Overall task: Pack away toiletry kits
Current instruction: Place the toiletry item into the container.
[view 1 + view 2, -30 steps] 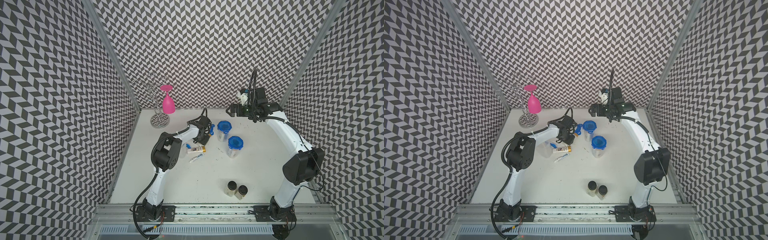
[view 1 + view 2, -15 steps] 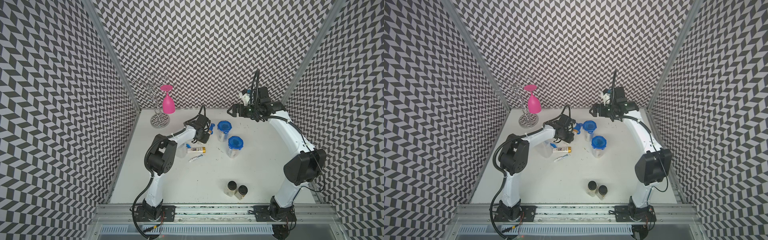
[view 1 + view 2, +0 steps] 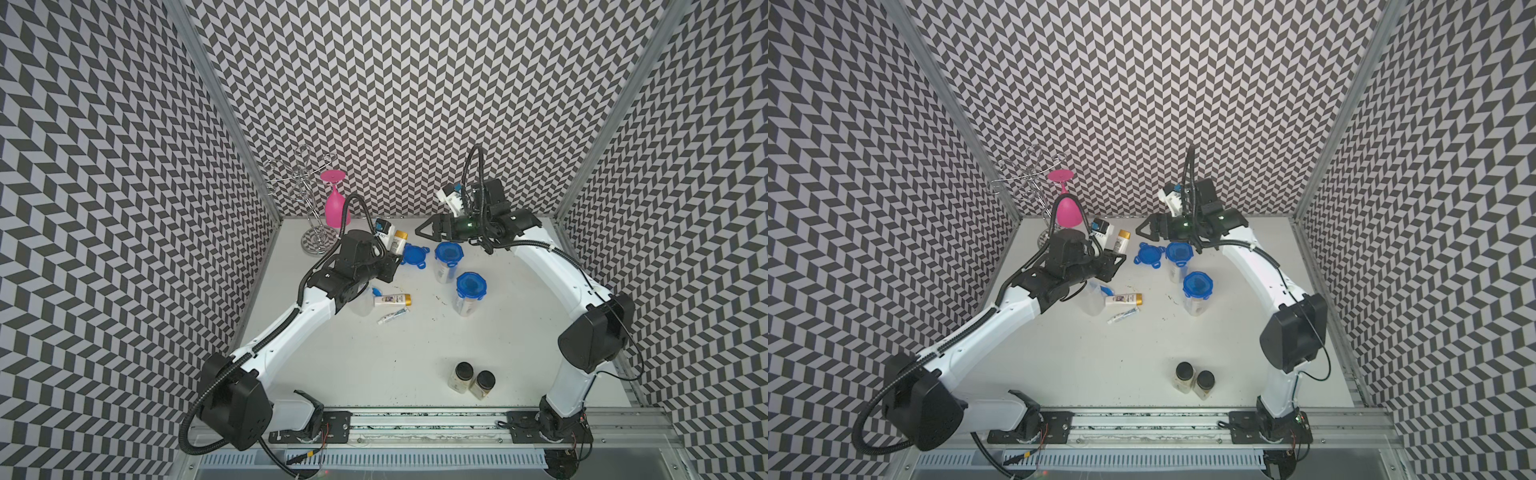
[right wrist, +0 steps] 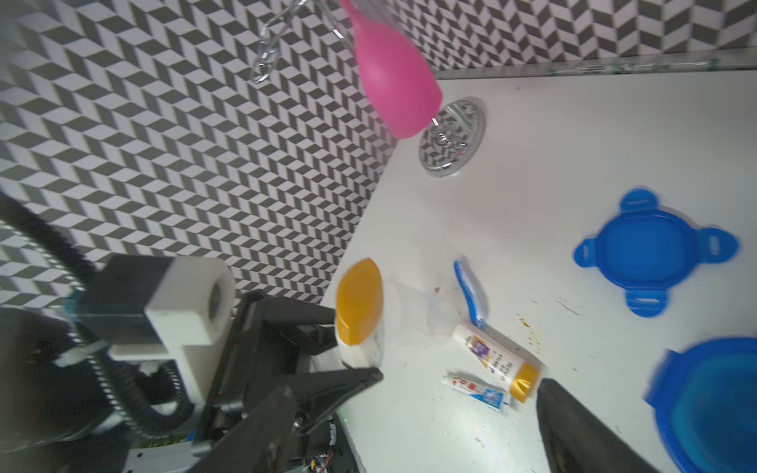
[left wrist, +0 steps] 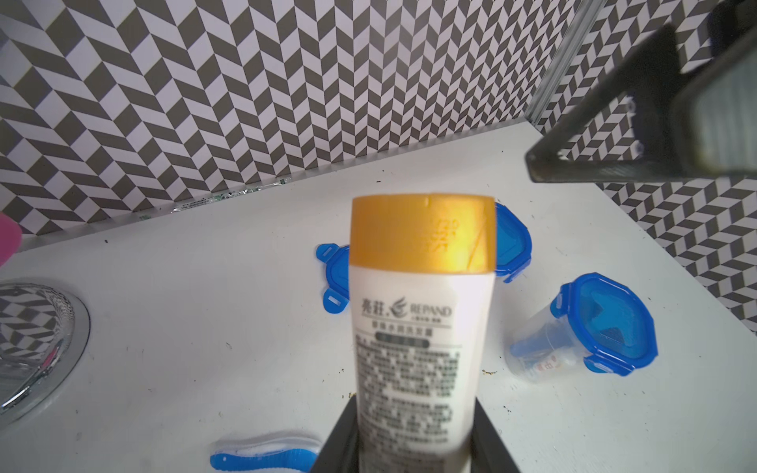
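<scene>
One gold-capped bottle now rides in the air, clenched in my left gripper, which has risen from beside the open tub; I judge dropping it in comes next. My right gripper hangs spread and empty near the loose lid, crowding that side; the pink glass hangs well off to the left.

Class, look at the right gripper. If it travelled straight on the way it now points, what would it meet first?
Probably the gold-capped bottle held in the left gripper, which sits just beyond one fingertip of the right gripper. Depth is unclear, so it might pass beside it.
</scene>
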You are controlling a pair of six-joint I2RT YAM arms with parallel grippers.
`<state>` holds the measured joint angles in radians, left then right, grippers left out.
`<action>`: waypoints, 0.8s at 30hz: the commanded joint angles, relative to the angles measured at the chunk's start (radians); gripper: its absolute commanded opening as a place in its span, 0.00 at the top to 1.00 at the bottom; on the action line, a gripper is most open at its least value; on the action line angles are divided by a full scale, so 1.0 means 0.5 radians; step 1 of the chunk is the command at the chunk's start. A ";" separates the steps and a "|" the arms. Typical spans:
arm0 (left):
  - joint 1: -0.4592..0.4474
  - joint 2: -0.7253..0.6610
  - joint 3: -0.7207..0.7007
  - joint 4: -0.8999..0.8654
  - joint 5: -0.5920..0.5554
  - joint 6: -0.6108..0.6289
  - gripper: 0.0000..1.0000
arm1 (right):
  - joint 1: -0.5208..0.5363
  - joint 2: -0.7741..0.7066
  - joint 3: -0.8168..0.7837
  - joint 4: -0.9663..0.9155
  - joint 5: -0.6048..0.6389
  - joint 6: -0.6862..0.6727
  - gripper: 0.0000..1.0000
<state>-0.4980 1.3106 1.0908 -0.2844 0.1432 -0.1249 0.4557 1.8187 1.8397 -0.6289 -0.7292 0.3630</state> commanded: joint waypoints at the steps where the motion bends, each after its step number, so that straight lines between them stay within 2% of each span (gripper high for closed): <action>1: -0.004 -0.108 -0.090 0.118 0.022 -0.067 0.93 | 0.123 0.013 -0.059 0.398 -0.202 0.176 0.13; 6: -0.004 -0.326 -0.232 0.123 -0.014 -0.102 0.93 | 0.265 0.183 0.139 0.074 -0.047 0.009 0.21; 14: -0.050 -0.559 -0.382 0.030 -0.075 -0.116 0.95 | 0.406 0.301 0.216 -0.011 0.000 -0.014 0.35; 15: -0.048 -0.576 -0.391 0.017 -0.085 -0.124 0.95 | 0.422 0.302 0.230 0.000 0.001 -0.008 0.38; 19: -0.048 -0.608 -0.416 -0.001 -0.134 -0.181 0.96 | 0.474 0.324 0.294 0.017 -0.047 0.027 0.63; 24: -0.047 -0.548 -0.391 -0.100 -0.266 -0.207 0.96 | 0.515 0.316 0.354 -0.067 -0.003 0.014 0.82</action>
<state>-0.5259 1.0286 0.8833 -0.3019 0.0631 -0.1959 0.6964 1.9778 1.9781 -0.6743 -0.7170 0.3920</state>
